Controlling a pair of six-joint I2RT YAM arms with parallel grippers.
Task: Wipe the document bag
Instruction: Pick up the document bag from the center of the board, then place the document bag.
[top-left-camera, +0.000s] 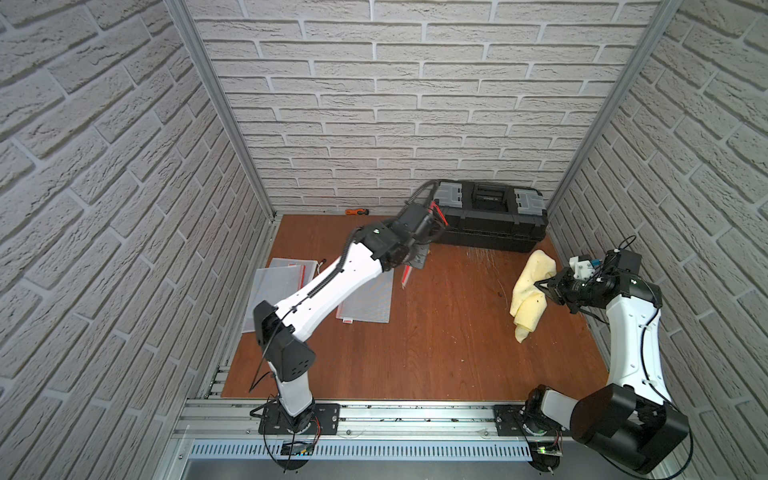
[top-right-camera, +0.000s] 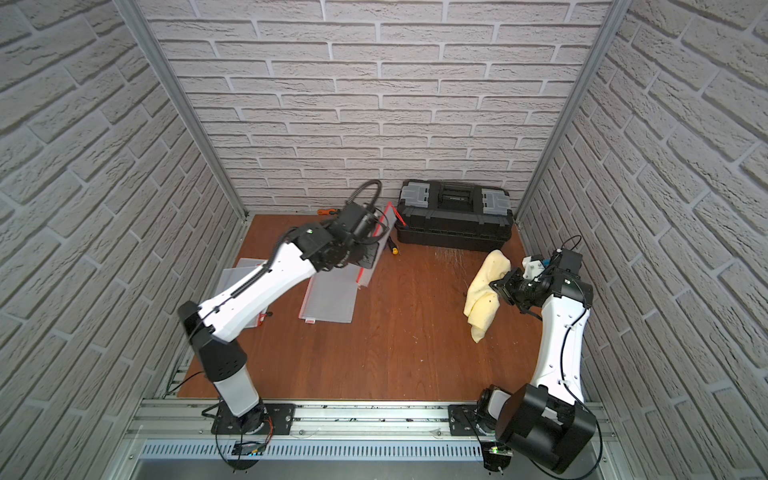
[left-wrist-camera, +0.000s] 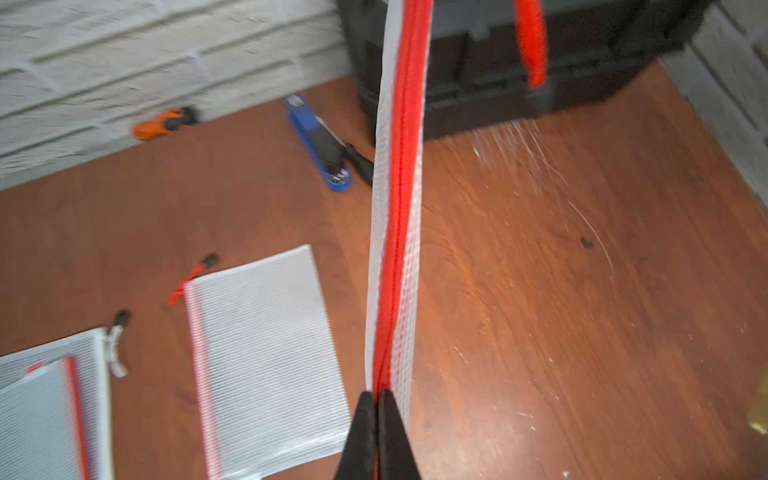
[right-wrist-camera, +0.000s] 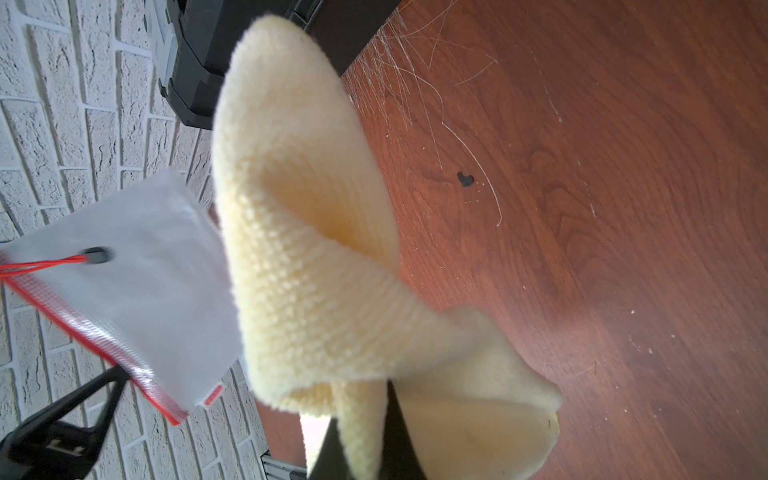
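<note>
My left gripper (left-wrist-camera: 376, 395) is shut on the red zipper edge of a translucent mesh document bag (left-wrist-camera: 397, 208), which hangs off the table in front of the toolbox. In a top view the bag (top-right-camera: 380, 226) shows beside the left wrist. The right wrist view shows its flat side (right-wrist-camera: 137, 282) with the left fingers (right-wrist-camera: 95, 395) pinching the red edge. My right gripper (right-wrist-camera: 374, 415) is shut on a yellow cloth (right-wrist-camera: 307, 249). The cloth (top-left-camera: 530, 291) droops at the right side, apart from the bag.
Three more mesh bags (top-left-camera: 368, 301) (top-left-camera: 278, 286) lie flat under the left arm. A black toolbox (top-left-camera: 490, 216) stands against the back wall. An orange tool (left-wrist-camera: 162, 122) and a blue stapler (left-wrist-camera: 320, 145) lie near the wall. Brick walls close in both sides.
</note>
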